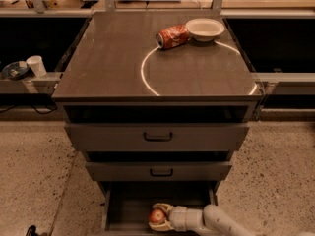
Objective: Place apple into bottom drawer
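The grey-brown cabinet's flat top surface (108,68) lies well above the gripper, carrying a crushed red soda can (172,36) and a white bowl (205,28). The pulled-out shallow bottom drawer (130,205), dark inside, surrounds the pale two-finger gripper (159,220), which reaches in from the right. The gripper pinches the small round red-orange apple (157,215), yellowish on one patch, inside the drawer, possibly resting on its floor.
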`<state>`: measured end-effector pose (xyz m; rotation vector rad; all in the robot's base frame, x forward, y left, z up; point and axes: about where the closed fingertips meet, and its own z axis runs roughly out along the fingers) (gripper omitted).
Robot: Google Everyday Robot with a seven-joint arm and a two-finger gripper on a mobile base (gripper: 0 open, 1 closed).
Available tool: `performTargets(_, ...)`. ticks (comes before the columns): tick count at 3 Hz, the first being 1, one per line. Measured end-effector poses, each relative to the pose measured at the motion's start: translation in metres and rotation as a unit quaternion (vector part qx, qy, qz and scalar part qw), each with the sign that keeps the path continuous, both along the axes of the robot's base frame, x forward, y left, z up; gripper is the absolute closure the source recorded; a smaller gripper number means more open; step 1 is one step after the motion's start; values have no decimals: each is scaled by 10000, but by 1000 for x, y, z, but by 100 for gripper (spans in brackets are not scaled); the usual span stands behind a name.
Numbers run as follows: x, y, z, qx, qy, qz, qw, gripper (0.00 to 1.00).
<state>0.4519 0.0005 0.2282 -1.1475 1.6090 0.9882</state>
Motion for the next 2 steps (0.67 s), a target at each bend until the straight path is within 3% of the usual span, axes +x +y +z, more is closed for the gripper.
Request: performTargets(2, 45, 77, -25, 79, -132, 540, 9984, 100)
